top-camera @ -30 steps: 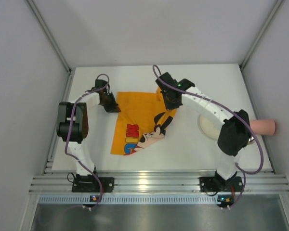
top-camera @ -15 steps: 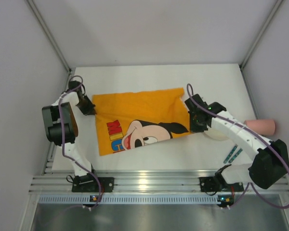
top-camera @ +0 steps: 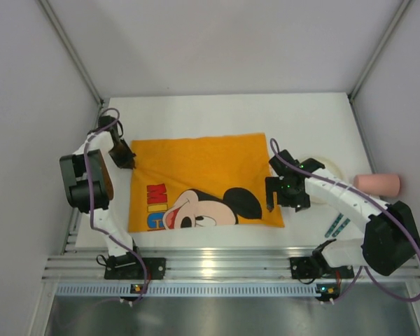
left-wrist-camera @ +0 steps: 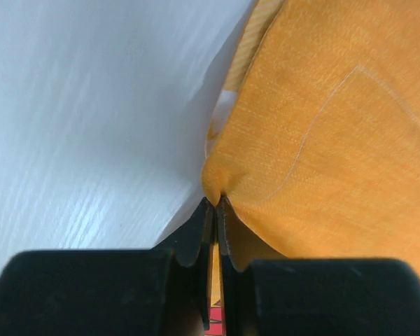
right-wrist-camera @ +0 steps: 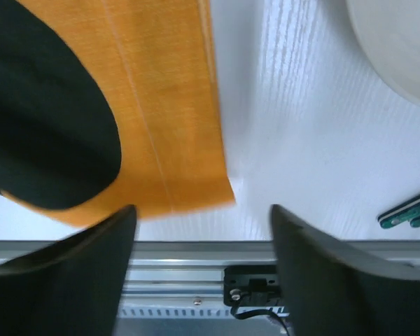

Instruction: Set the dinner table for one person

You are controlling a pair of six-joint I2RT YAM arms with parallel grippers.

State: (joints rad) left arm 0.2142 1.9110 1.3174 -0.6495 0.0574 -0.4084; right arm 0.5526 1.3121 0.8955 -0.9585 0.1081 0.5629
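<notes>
The white dinner table [top-camera: 217, 115] is filling the floor of the booth, with its aluminium rail [top-camera: 231, 266] running along the near edge where both arms are bolted. The orange cartoon-mouse placemat [top-camera: 203, 171] is lying spread across the middle of it, the printed face sitting toward the rail. The left arm is reaching out along the placemat's left side, and the right arm is bending in low from the right.

A cream plate [top-camera: 329, 166] is sitting just right of the placemat, partly hidden under the right arm. A pink cup [top-camera: 378, 184] is lying on its side at the table's far right edge, and some teal-handled cutlery [top-camera: 338, 225] is resting near the right arm's base.

The left gripper [left-wrist-camera: 215, 203] is pinching the placemat's left edge near the far corner, its jaws pressed together on bunched cloth. The right gripper [right-wrist-camera: 203, 210] is hanging over the near right corner, its jaws spread wide and gripping nothing.
</notes>
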